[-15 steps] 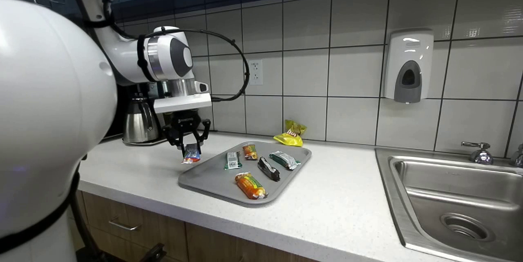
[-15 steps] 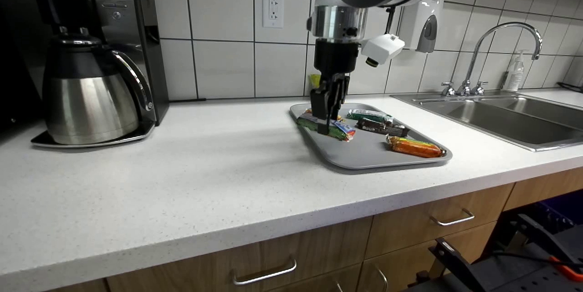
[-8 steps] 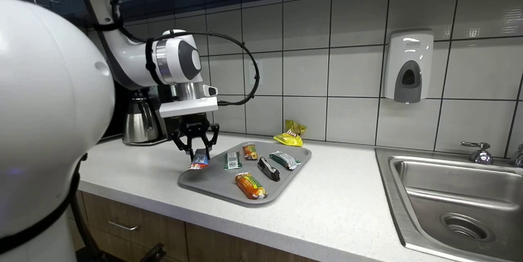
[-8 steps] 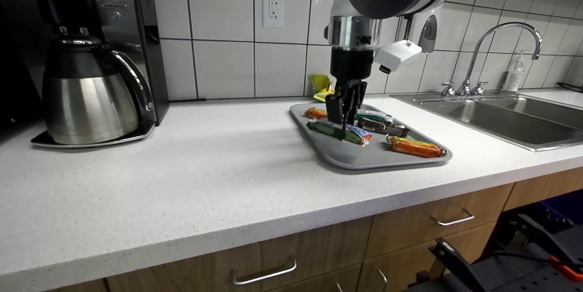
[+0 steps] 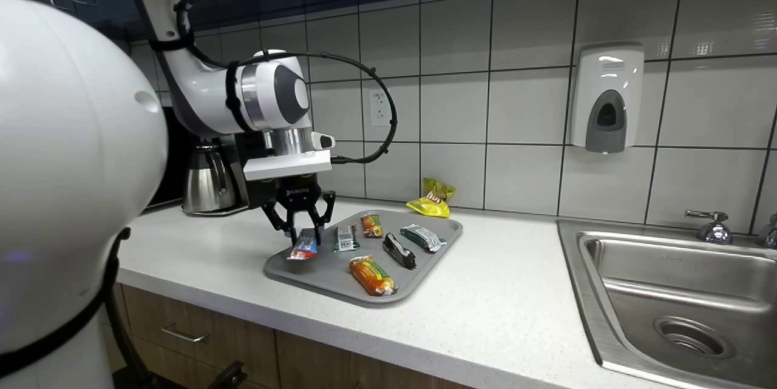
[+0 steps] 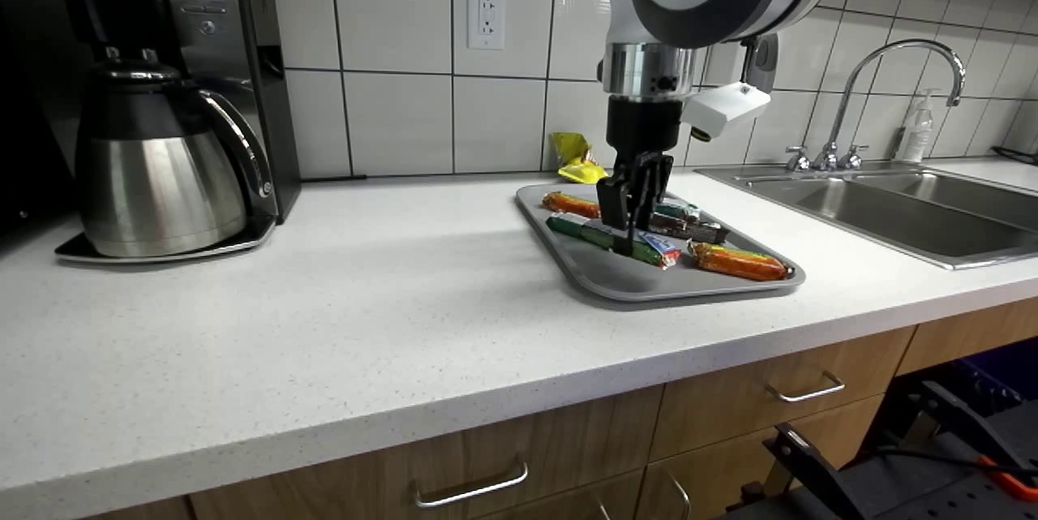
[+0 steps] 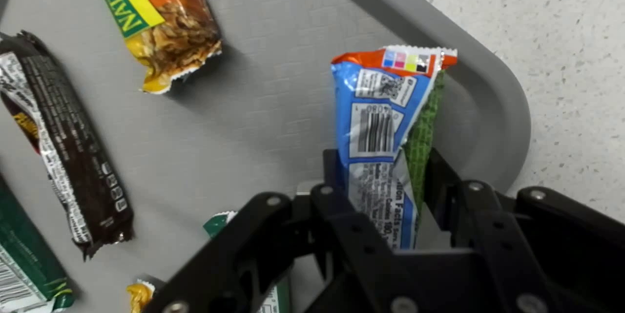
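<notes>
the black two-finger gripper (image 5: 306, 240) squeezes a long, shiny blue, red and green snack bar (image 7: 373, 108). below the gripper is a flat gray plastic tray (image 5: 331, 273).

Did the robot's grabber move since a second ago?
Yes: in an exterior view, the gripper has moved lower and away from the steel coffee carafe, toward the sink.
</notes>
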